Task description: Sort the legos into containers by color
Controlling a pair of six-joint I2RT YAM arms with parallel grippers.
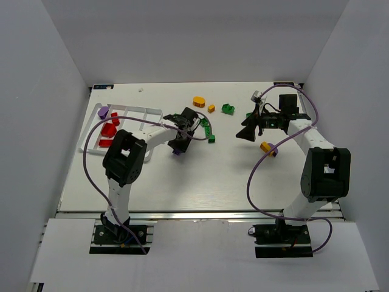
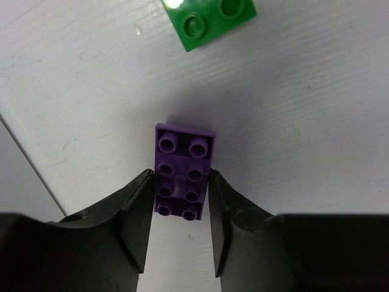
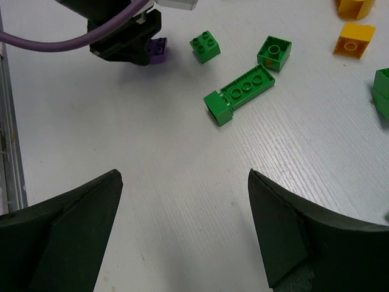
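My left gripper (image 1: 180,143) is shut on a purple studded brick (image 2: 184,170), its fingers pressed on both long sides, low over the table. The brick shows as a purple spot (image 1: 177,151) in the top view and in the right wrist view (image 3: 158,51). My right gripper (image 1: 246,135) is open and empty above bare table (image 3: 185,182). The white tray (image 1: 146,110) lies at the far left with red bricks (image 1: 109,131) and a purple piece (image 1: 104,112) in it. Green bricks (image 3: 239,93) lie between the grippers.
More green bricks (image 3: 205,46) (image 3: 274,53) (image 1: 228,109) and orange-yellow bricks (image 1: 199,101) (image 1: 211,108) lie at the back middle. An orange-yellow brick (image 1: 267,148) lies by the right arm. A green brick (image 2: 209,21) is just beyond the purple one. White walls enclose the table.
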